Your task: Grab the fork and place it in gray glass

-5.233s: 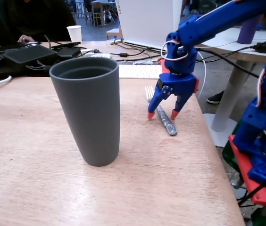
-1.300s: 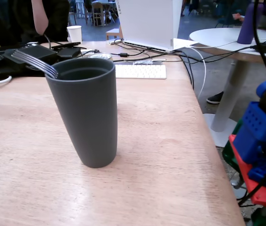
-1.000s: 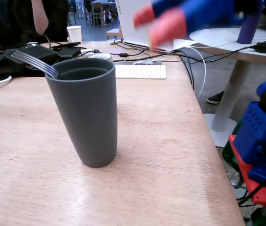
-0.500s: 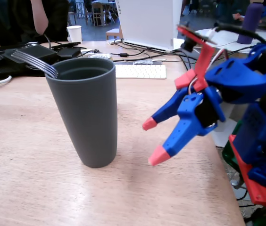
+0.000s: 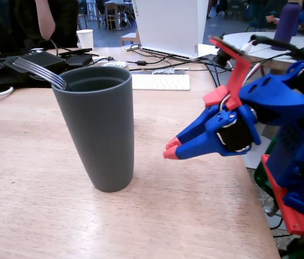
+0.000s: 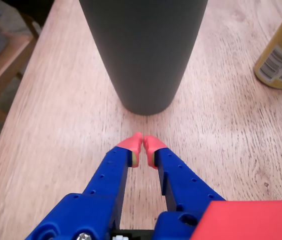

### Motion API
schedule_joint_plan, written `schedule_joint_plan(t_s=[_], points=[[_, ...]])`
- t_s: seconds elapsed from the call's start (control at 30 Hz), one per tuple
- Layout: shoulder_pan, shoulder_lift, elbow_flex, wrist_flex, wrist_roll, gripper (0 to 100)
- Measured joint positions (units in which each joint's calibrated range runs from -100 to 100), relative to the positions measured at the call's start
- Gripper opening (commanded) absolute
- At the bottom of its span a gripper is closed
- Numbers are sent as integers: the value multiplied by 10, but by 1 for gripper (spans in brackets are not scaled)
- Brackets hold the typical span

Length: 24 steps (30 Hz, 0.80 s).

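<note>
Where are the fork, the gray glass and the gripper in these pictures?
fork (image 5: pixel 38 71): fixed view, tines above the rim.
gray glass (image 5: pixel 99 135): fixed view, outer wall.
gripper (image 6: pixel 142 143): wrist view, between its closed red tips.

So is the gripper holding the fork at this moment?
No: in the fixed view the gripper is shut and empty, while the fork sticks out of the gray glass.
</note>
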Motion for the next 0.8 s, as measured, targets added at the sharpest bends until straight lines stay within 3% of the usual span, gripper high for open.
schedule_joint_plan(t_s=[0.8], points=[[0, -6, 0, 10, 4, 0]])
